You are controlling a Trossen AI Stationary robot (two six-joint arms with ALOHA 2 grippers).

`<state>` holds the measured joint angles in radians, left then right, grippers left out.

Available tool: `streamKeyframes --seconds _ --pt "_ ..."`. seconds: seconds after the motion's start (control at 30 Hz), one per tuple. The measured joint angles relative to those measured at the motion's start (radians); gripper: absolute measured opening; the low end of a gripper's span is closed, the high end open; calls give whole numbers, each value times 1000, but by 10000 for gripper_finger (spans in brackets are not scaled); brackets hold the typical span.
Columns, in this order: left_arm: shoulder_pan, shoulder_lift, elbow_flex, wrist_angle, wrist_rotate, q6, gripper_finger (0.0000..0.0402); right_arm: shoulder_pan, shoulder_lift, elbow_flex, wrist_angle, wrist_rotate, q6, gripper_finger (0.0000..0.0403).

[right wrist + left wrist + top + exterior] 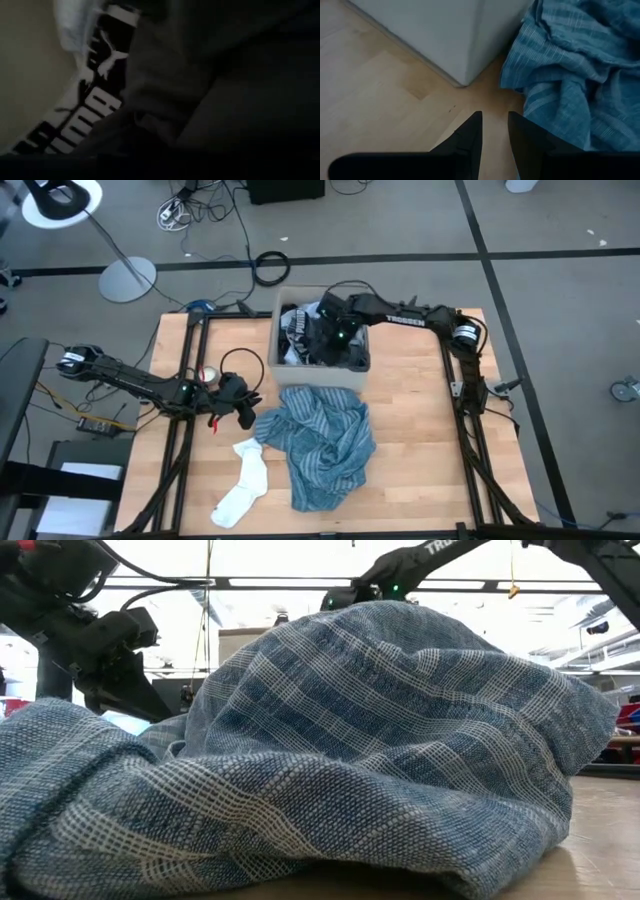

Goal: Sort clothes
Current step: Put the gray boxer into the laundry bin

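Beside box (355, 375) | blue striped shirt (325, 445) | white sock (243, 480) alongside

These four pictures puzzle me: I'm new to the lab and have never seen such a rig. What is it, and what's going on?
It is a table robot with two dark arms, sorting clothes. One picture looks down from above, one looks level across the table top, and two come from cameras on the arms' wrists. On the wooden table lie a blue striped shirt and a white sock, beside a box already holding clothes. The left gripper hangs open over bare wood next to the shirt, holding nothing. The right gripper reaches down into the box among dark fabric; whether it grips anything cannot be seen.
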<state>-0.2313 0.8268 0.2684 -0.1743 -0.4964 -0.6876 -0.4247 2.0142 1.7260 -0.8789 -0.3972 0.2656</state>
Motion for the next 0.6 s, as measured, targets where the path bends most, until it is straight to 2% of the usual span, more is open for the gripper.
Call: streamKeyframes --seconds 0.1,0.23,0.4,0.6 --pt "0 1 0 -1 0 0 99 -12 -42 1 63 30 26 164" --pt "0 5 0 4 0 0 99 -25 -65 2 121 129 65 164" --pt "0 5 0 4 0 1 99 -18 -65 -3 130 163 74 164" --pt "0 5 0 6 0 2 99 11 -66 -44 80 391 48 164"
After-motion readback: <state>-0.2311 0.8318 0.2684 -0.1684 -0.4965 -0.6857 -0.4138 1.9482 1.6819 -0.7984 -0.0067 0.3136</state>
